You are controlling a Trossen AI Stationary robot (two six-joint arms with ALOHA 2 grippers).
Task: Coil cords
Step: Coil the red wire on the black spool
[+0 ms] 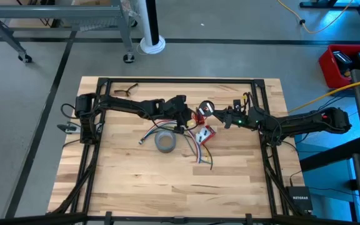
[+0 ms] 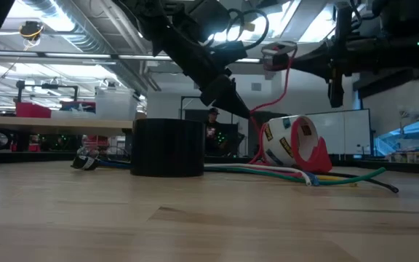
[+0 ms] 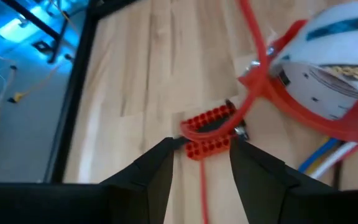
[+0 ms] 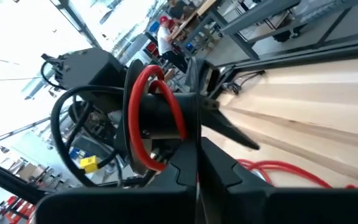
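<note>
In my low view the grey tape roll [image 2: 168,148] sits nearest, flat on the bench [image 2: 209,218], with a bundle of coloured wires [image 2: 297,175] trailing beside it toward the red-and-white tape dispenser [image 2: 294,142]. My left gripper [image 3: 201,165] hangs over the bench centre, jaws spread, a red comb-like clip [image 3: 209,132] lying just beyond its tips. My right gripper [image 4: 197,180] is raised, jaws pressed together on the rim of a spool of red wire [image 4: 157,118], which loops upward there and drops toward the dispenser.
</note>
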